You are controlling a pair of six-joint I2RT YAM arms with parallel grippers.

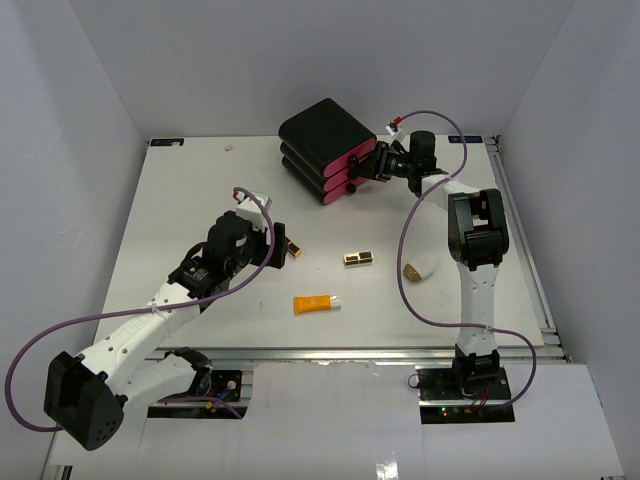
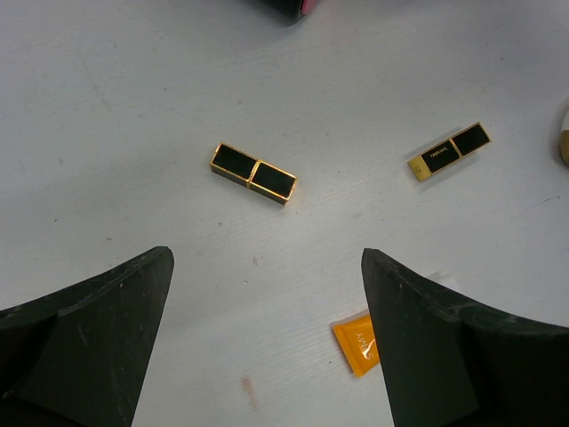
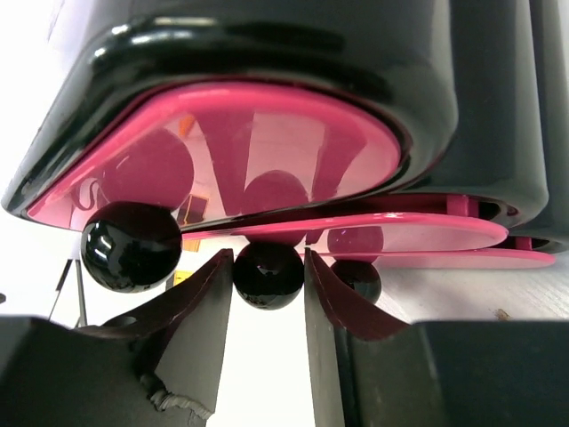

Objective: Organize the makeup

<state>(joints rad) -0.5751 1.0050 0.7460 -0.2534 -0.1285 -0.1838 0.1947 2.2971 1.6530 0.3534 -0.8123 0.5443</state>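
My right gripper (image 1: 374, 167) is at the pink fronts of the black three-drawer box (image 1: 325, 148). In the right wrist view it (image 3: 267, 277) is shut on the middle drawer's round black knob (image 3: 268, 271). My left gripper (image 1: 274, 240) is open and empty, hovering over the table (image 2: 265, 267). One black-and-gold lipstick (image 1: 293, 247) lies just ahead of it (image 2: 253, 174). The second lipstick (image 1: 358, 258) lies to the right (image 2: 449, 152). The orange tube with white cap (image 1: 316, 302) is partly behind my right finger (image 2: 360, 342). The white-and-brown egg-shaped piece (image 1: 420, 268) lies by the right arm.
The drawer box (image 3: 267, 36) stands tilted at the table's back centre, with the top knob (image 3: 131, 246) and the lowest knob (image 3: 360, 278) beside my right fingers. White walls enclose the table on three sides. The right arm's purple cable (image 1: 405, 250) loops near the egg-shaped piece.
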